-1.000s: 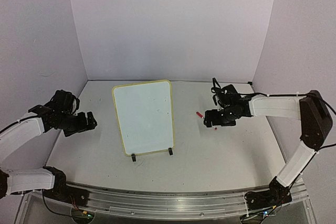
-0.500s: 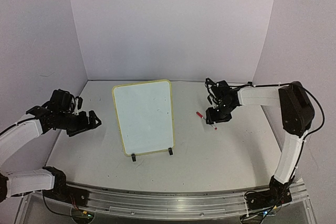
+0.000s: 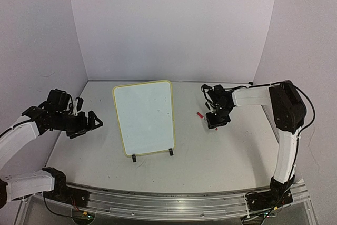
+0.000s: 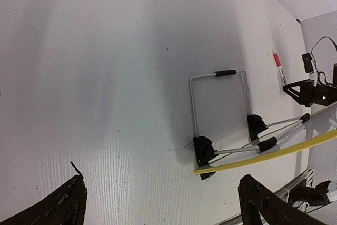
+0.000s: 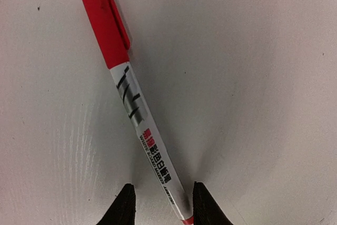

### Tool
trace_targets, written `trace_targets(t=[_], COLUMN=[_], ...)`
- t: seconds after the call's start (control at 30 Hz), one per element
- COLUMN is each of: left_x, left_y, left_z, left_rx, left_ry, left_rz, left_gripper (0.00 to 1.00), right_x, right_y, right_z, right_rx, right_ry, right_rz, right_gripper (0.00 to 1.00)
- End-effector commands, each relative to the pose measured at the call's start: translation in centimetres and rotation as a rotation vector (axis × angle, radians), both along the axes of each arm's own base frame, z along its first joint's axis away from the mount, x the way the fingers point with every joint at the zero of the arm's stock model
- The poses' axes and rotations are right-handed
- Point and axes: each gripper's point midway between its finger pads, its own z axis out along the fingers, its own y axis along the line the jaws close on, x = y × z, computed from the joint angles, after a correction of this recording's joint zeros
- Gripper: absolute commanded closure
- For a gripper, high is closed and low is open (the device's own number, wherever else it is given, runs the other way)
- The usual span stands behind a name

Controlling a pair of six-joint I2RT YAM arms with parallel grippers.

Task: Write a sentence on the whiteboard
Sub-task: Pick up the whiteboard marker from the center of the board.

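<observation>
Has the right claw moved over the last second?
Yes. In the top view the right claw has shifted left, toward the whiteboard, which has stayed put. Its fingers now straddle the red marker.

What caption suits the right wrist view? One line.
Open right gripper straddles a capped red marker lying on the table.

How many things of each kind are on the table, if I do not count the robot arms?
whiteboard: 1
red-capped marker: 1
Total: 2
</observation>
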Motion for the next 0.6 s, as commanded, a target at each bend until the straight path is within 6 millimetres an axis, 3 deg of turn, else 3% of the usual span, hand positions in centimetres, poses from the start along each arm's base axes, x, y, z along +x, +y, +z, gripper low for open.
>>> trace_targets(t=[0.0, 0.23, 0.4, 0.57], left_x=[-0.3, -0.8, -1.6, -2.8], left_y=[-0.8, -1.8, -3.6, -4.9], left_z=[2.4, 2.8, 3.3, 4.0], left_rx=[-0.054, -0.091, -0.158, -0.212], left_ry=[-0.029, -0.025, -0.015, -0.015], left_rz=[-0.027, -0.093, -0.204, -0.307], left_gripper=[0.01, 0.01, 0.01, 0.02], right_x=[0.2, -0.7, -1.6, -3.1], right_y=[0.2, 1.5, 2.2, 2.5], right_z=[0.1, -0.2, -0.2, 1.3], right_rx=[-0.017, 0.053, 0.099, 0.152], right_ry=[0.007, 0.048, 0.069, 0.069], right_rz=[0.018, 0.075, 0.115, 0.132], right_gripper=[0.72, 0.87, 1.0, 1.0])
